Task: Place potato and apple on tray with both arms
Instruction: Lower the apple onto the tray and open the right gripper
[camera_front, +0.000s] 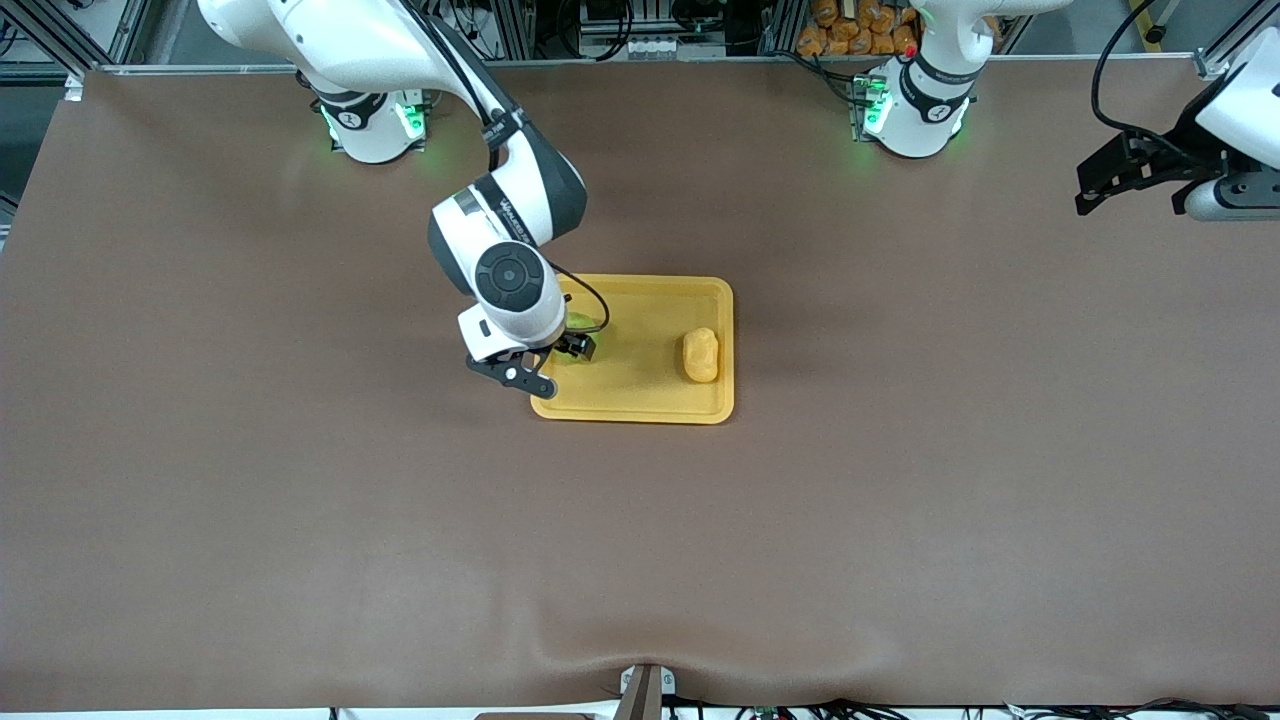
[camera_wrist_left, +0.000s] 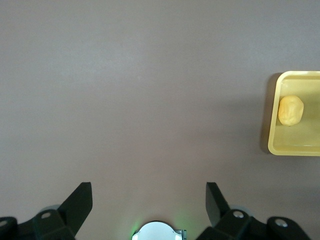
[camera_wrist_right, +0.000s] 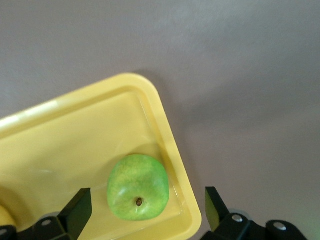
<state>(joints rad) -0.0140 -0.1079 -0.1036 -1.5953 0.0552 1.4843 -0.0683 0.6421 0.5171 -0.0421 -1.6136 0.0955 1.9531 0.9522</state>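
On tray (camera_front: 640, 405), potato (camera_front: 700, 355) lengthwise front-to-base, apple (camera_wrist_right: 138, 187) stem-up

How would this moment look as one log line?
apple: on tray | potato: on tray | right gripper: open over apple | left gripper: open, waiting

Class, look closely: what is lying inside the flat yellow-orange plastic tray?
The flat yellow-orange plastic tray holds a lumpy yellow-orange potato toward the left arm's end and a round green apple at the other end. In the front view, the right gripper covers most of the apple.
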